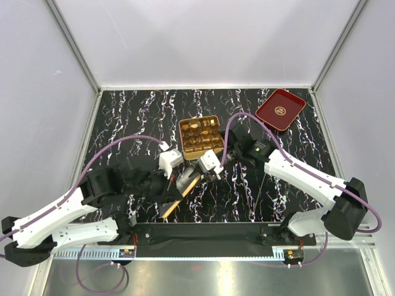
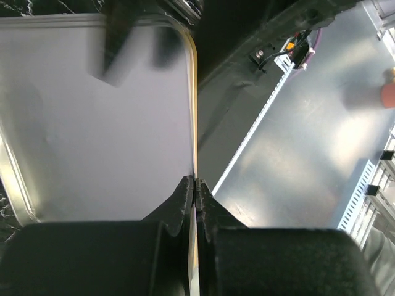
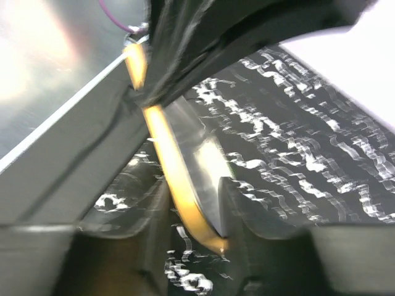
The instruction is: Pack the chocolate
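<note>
The left end effector (image 2: 195, 185) is pressed together on the gold rim of the lid (image 2: 111, 142), a thin square of metal with a plain silver inside. The right end effector (image 3: 191, 198) is partly spread and straddles the same rim, a gap showing on one side, so it looks not yet clamped. The lid stands on edge just near of the tin (image 1: 181, 132), its long edge slanting toward the tin's near side. The chocolate (image 1: 199, 132), small brown and tan pieces, sits in the tin's grid, beyond both arms. Around the tin is black marbled table (image 1: 136, 111), and far right of it a glossy red tray (image 1: 295, 106).
</note>
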